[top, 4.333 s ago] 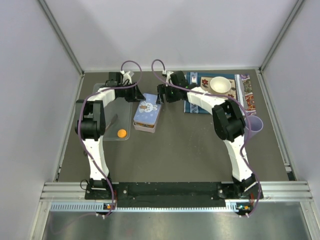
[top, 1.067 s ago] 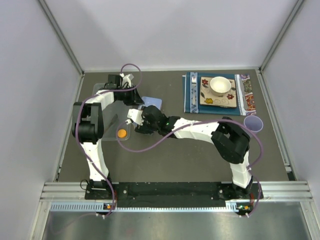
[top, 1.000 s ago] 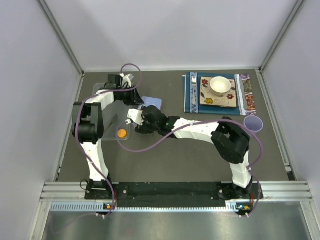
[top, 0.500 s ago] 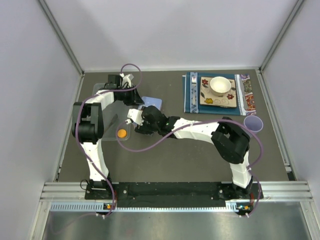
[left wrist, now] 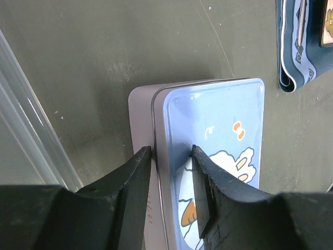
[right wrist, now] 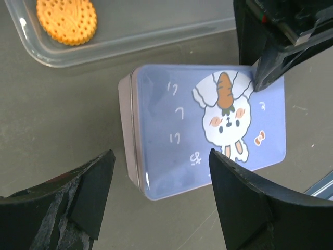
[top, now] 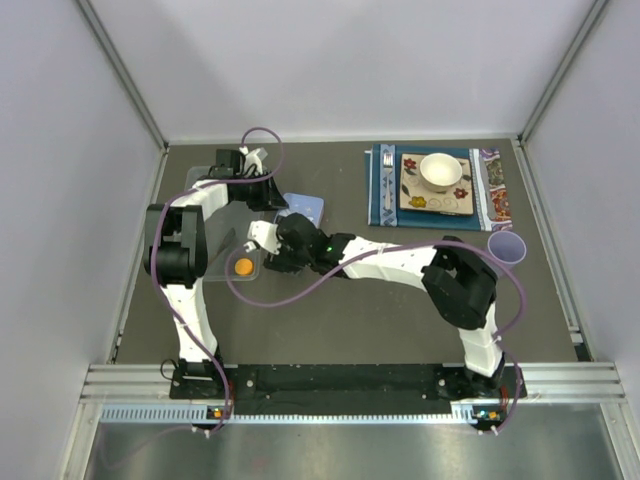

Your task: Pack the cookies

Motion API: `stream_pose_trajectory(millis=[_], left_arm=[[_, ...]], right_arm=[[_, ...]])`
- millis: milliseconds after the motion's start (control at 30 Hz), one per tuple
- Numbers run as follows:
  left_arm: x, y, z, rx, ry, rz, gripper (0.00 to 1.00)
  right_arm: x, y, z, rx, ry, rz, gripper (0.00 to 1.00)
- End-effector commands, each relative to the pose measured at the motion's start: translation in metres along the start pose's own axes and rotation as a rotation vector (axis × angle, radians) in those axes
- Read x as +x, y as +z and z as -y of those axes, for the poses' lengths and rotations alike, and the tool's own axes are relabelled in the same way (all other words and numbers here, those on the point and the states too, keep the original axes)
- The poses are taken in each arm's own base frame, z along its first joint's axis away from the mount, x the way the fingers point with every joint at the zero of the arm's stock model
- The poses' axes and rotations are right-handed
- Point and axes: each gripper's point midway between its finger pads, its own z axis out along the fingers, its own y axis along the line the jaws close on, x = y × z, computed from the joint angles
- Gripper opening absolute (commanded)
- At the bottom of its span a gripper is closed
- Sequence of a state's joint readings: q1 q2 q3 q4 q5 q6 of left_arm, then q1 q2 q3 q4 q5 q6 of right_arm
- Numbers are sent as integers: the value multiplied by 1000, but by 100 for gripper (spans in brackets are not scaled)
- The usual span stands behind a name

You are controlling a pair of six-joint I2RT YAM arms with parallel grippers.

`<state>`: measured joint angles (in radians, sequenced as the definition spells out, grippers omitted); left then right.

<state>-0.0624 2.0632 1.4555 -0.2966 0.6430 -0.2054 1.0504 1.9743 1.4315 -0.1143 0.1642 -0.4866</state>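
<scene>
One orange cookie lies in a clear plastic tray; it also shows in the right wrist view. A closed tin with a blue bunny lid stands right of the tray. My left gripper is shut on the tin's long edge, one finger on the side wall and one on the lid. My right gripper hangs open above the tin near its end and holds nothing. No green or pink-red cookies are in view.
A blue placemat with a patterned plate, a white bowl and a fork lies at the back right. A purple cup stands to the right. Grey walls close in the table.
My right arm has swung from the back by the placemat down to the tin and now hovers over it, shifting slightly left lately. My left gripper stays at the tin's edge.
</scene>
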Motion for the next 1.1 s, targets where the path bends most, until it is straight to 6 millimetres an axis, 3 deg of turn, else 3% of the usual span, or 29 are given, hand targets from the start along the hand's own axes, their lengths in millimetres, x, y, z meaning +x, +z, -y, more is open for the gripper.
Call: stream_pose_trajectory(millis=[0, 333, 700, 1067], left_arm=[[27, -3, -15, -66, -15, -76, 41], [27, -3, -15, -62, -16, -76, 41], [29, -4, -15, -59, -19, -78, 41], [33, -5, -17, -62, -19, -90, 41]], right_arm=[[-29, 9, 8, 37, -4, 69, 74], [-24, 37, -9, 20, -49, 54, 73], [-18, 58, -12, 98, -117, 47, 72], [-7, 58, -20, 95, -142, 3, 68]])
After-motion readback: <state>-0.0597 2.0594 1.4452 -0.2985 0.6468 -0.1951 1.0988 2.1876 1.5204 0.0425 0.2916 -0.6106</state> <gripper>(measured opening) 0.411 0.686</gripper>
